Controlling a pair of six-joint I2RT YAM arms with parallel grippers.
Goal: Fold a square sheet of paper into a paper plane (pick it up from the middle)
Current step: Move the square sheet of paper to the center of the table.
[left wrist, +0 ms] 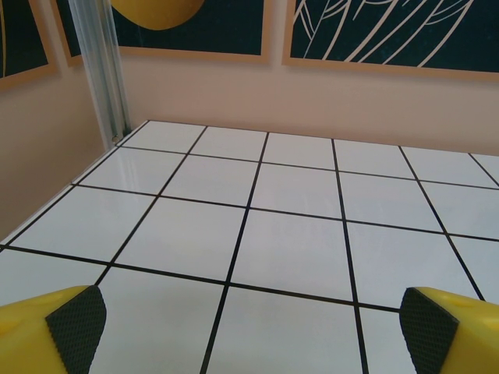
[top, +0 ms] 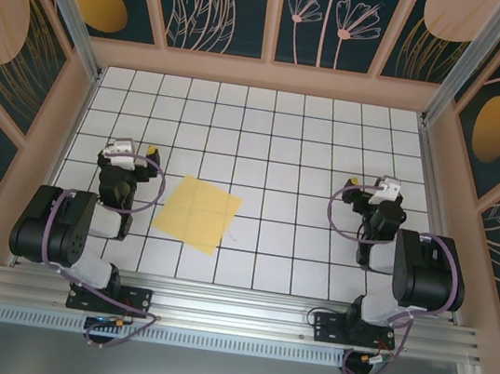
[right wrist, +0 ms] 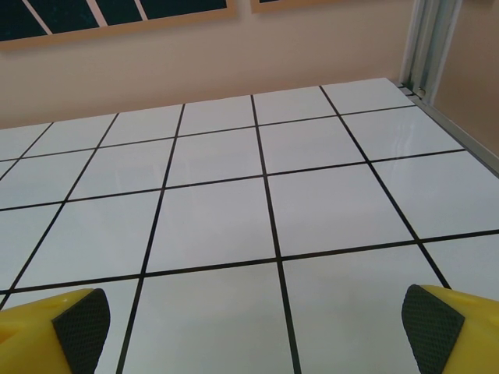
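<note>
1. Table (top: 277, 135): white tiles with a black grid. Peach side walls on L, R and far edge, alu rail (top: 232, 308) along the near edge.
2. Square sheet of paper (top: 196, 213): yellow, lies flat on the tiles, turned diamond-wise to the grid. Sits L of centre in the near half. All four edges show in the top view, nothing resting on it. L corner is near the left arm's cable loop, near corner points toward the rail.
3. Left gripper (top: 133, 151): just L of the sheet and beyond its L corner, apart from it, pointing toward the far wall. Wrist view (left wrist: 249, 323): jaws wide apart, black pads (left wrist: 76, 323) at either bottom corner, only bare tiles between them. Alu post (left wrist: 101, 78) at the far L corner.
4. Right gripper (top: 369, 188): R side of the table, well apart from the sheet. Wrist view (right wrist: 253, 327): jaws spread wide, pads (right wrist: 427, 331) at the frame corners, grips nothing. Alu post (right wrist: 429, 47) at the far R.
5. Open room: tile rows run from both grippers to the far wall, and several tile columns lie between the sheet's R corner and the R arm.
</note>
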